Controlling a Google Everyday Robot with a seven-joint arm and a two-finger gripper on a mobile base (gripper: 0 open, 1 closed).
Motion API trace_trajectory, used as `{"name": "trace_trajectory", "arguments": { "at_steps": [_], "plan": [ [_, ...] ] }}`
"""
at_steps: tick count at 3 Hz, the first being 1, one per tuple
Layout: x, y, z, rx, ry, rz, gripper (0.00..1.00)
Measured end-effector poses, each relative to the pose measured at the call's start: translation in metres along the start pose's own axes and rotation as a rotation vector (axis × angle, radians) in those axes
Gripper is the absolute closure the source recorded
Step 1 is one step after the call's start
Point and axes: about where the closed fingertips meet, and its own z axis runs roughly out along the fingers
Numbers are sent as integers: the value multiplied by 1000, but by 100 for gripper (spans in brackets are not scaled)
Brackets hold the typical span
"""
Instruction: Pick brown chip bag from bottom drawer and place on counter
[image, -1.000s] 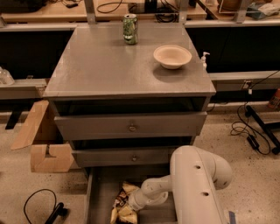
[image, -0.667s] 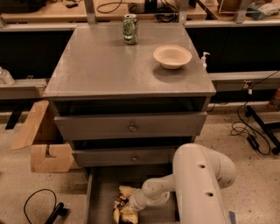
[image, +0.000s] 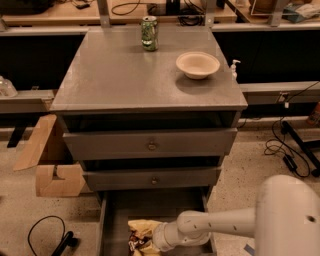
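Counter (image: 125, 75) is topped by a bowl (image: 197, 64) and a can (image: 149, 33). Bottom drawer (image: 150, 205) is pulled open, with the crumpled brown chip bag (image: 141, 229) over its front. Arm (image: 225, 225) is seen lower and further right than a second ago. Bag's axis can't be told. Gripper (image: 150, 241) is at the bag, grip state can't be told.

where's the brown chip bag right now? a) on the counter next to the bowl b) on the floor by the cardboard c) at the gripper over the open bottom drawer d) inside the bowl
C: the brown chip bag is at the gripper over the pulled-out bottom drawer, while the counter carries a can and a bowl.
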Motion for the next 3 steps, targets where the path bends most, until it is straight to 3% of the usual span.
{"name": "trace_trajectory", "arguments": {
  "at_steps": [1, 2, 3],
  "plan": [
    [-33, 45, -61, -9, -73, -56, 100],
    [-67, 87, -129, 13, -108, -70, 100],
    [-111, 110, -202, 47, -129, -40, 100]
  ]
}}
